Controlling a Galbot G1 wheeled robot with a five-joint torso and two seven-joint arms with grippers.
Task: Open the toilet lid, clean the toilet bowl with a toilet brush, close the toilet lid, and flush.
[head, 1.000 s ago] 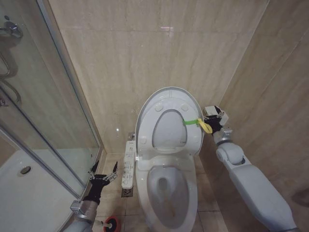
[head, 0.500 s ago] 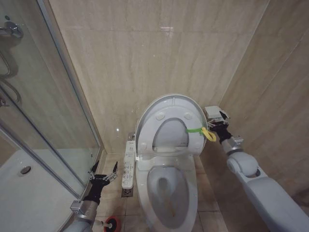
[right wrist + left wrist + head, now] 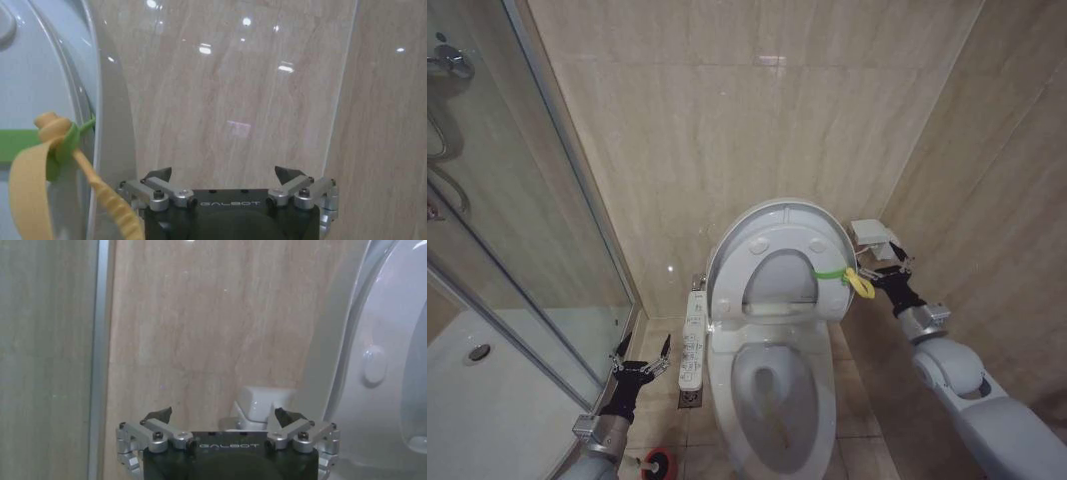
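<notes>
The toilet lid point(image 3: 777, 235) stands raised against the back wall, with the ring seat up in front of it. Below it the toilet bowl point(image 3: 812, 420) lies open. A yellow-green strap point(image 3: 849, 278) hangs free from the lid's right edge. Just to the right of the strap, my right gripper point(image 3: 891, 268) is open and holds nothing. The right wrist view has the strap point(image 3: 47, 150) and the lid's edge point(image 3: 110, 115) beside the open right gripper point(image 3: 225, 175). My left gripper point(image 3: 640, 358) hovers open low beside the bowl's button panel point(image 3: 692, 340). The toilet brush point(image 3: 658, 462) sits in its red holder on the floor.
A glass shower screen point(image 3: 537, 250) and its white tray point(image 3: 467, 390) close off the left side. The tiled side wall point(image 3: 1007, 200) runs close by my right arm. A small white box point(image 3: 870, 235) sits near the lid's right edge. A floor drain point(image 3: 689, 398) lies beside the bowl.
My right gripper has drawn back from the strap, to the right and lower in the view. The lid's top edge has dropped slightly in the view. The left arm has stayed still.
</notes>
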